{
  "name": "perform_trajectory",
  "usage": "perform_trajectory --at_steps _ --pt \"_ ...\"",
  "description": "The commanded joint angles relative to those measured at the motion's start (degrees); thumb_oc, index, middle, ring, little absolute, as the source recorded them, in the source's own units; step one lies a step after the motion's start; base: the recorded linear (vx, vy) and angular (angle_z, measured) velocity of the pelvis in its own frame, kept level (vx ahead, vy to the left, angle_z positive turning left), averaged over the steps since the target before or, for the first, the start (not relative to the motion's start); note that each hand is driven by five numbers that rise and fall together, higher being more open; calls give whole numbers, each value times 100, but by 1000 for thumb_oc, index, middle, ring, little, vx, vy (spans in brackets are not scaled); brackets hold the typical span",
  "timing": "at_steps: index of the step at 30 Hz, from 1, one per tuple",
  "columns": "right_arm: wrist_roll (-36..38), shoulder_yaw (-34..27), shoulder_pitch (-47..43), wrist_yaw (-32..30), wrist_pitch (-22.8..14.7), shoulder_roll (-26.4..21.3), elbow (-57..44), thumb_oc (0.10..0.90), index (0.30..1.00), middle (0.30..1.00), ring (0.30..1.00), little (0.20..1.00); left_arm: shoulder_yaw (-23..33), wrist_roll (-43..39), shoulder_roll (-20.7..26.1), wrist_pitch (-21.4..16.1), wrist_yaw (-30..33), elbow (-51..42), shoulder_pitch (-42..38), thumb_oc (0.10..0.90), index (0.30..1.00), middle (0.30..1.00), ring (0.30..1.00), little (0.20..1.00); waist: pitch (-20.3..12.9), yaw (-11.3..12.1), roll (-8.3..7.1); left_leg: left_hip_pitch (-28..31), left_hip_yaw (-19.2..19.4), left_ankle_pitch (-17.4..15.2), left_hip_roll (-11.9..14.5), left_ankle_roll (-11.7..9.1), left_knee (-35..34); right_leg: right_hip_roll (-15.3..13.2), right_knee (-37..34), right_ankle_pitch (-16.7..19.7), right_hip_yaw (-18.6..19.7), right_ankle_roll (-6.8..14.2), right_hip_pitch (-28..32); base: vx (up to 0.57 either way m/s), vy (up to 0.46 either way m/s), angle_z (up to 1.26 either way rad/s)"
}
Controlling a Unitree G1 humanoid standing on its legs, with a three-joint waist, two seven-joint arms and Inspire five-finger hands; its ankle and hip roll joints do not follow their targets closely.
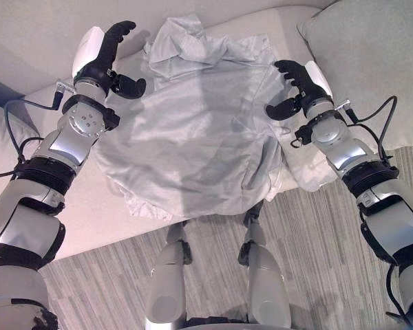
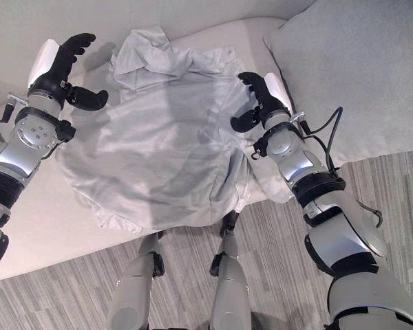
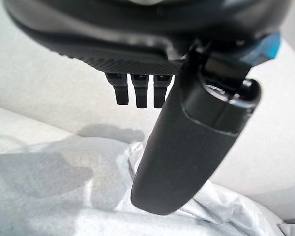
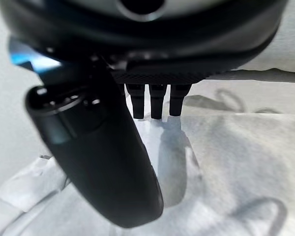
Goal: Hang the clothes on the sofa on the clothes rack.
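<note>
Sofa (image 1: 69, 41): pale grey, across the upper part of the head views, its seat edge running from 8 o'clock up toward 3 o'clock; it carries the garment.
Floor (image 1: 316, 227): grey striped carpet, along the 5 to 7 o'clock side, below the seat edge.
Cushion (image 1: 372, 62): grey, at 2 o'clock, leaning at the sofa's right end, just beyond the right hand.
Garment (image 1: 193, 137): a light grey shirt, crumpled and spread wide at the centre of the seat; its bunched collar end lies toward 12 o'clock and its lower hem droops over the seat edge toward 6 o'clock. It lies between the two hands.
Left hand (image 1: 110, 58): at 10 o'clock, raised above the shirt's left edge; fingers spread apart and loosely curved, thumb out, holding nothing.
Right hand (image 1: 296, 86): at 2 o'clock, over the shirt's right edge; fingers apart and relaxed, thumb separate, with no cloth pinched; whether the fingertips touch the fabric cannot be told.
</note>
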Motion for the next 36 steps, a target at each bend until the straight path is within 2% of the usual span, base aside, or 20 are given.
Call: perform_trajectory --at_steps 1,14,30,36 --pt "40 34 -1128 -288 -260 -259 261 800 900 900 900 900 47 137 425 -291 466 15 -888 800 900 900 900 900 33 124 -100 -66 -382 -280 -199 -328 -27 -417 36 10 -143 724 523 0 0 0" --pt "-589 464 -1389 -262 -101 -251 538 800 900 900 900 900 -242 381 420 -189 512 328 -1168 800 900 900 900 900 149 64 -198 -308 -427 -284 -253 -265 45 -433 36 93 -158 724 385 10 10 3" --pt "-598 635 -1274 -77 98 198 1040 800 900 900 900 900 -351 421 284 -60 543 474 -1251 800 900 900 900 900 279 22 -212 -444 -485 -258 -276 -240 31 -437 36 91 -146 715 243 0 6 -5" --pt "-562 706 -1080 104 133 250 1086 800 900 900 900 900 -658 716 404 2 409 590 -1410 800 900 900 900 900 322 -27 -212 -432 -477 -240 -276 -251 5 -450 36 100 -143 717 210 0 0 0"
